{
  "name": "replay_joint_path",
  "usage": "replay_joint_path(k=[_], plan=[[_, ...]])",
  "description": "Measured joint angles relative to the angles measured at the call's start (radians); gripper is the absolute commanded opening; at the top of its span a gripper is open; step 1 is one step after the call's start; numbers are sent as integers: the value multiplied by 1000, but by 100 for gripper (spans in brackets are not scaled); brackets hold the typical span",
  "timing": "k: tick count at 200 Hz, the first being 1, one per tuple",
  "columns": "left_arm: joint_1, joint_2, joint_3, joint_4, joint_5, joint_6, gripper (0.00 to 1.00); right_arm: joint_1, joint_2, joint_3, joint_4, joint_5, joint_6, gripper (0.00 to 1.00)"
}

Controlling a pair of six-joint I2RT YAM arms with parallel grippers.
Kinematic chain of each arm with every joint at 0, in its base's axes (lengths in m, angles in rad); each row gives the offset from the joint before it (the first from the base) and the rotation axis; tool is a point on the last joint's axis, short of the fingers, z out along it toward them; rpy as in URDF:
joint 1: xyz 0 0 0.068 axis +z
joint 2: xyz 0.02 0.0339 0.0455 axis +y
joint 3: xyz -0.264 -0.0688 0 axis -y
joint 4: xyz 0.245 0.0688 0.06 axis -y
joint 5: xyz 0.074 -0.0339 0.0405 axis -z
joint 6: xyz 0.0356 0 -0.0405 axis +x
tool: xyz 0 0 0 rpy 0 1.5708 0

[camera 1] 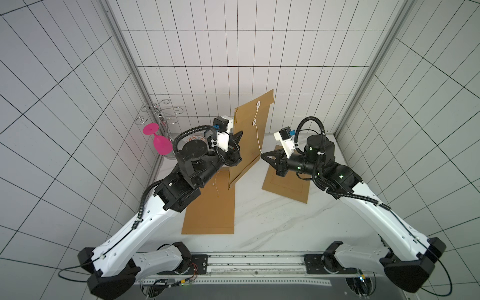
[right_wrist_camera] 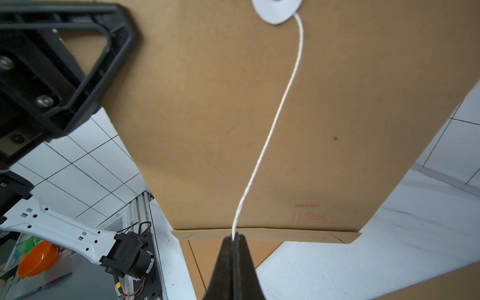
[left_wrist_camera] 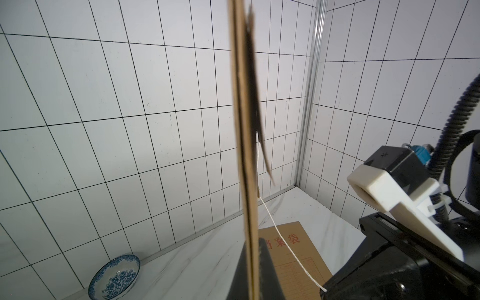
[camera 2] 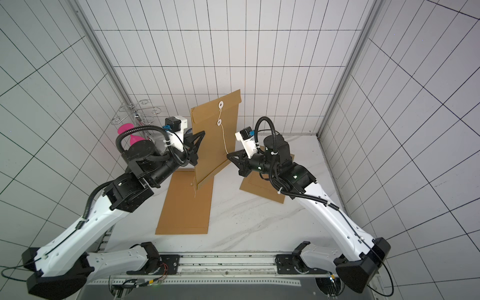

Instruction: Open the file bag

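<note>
While the left hand [camera 1: 238, 138] pinches the file bag [camera 1: 249, 145] upright over the table [camera 1: 259, 220] in both top views, the right hand [camera 1: 262, 156] is clamped on its string [camera 1: 258, 141]. It should circle the disc [camera 1: 254, 121], and I'd keep the tension gentle.

Left wrist: the bag is edge-on, its flap [left_wrist_camera: 265, 155] barely lifted.

Right wrist: the disc is cut off, so any wraps left are unclear.

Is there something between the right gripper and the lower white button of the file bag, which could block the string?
Nothing visible. The white string runs free over the brown face of the file bag from the shut right gripper to the lower button. The left gripper clamps the bag's side edge, away from the string's path.
</note>
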Motion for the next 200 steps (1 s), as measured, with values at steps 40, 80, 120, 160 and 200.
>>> replay_joint_path(k=[40, 80, 120, 160, 200], plan=[[0, 27, 13, -13, -20, 0, 0, 24, 12, 2, 2, -60, -36, 0], [0, 37, 13, -25, -30, 1, 0, 40, 24, 3, 3, -108, -60, 0], [0, 39, 13, -44, -31, 8, 0, 47, 27, 8, 4, -133, -75, 0], [0, 39, -15, -51, -31, 19, 0, 48, 27, 9, 5, -137, -79, 0], [0, 28, -92, -68, -20, 33, 0, 48, 26, 9, 6, -115, -78, 0]])
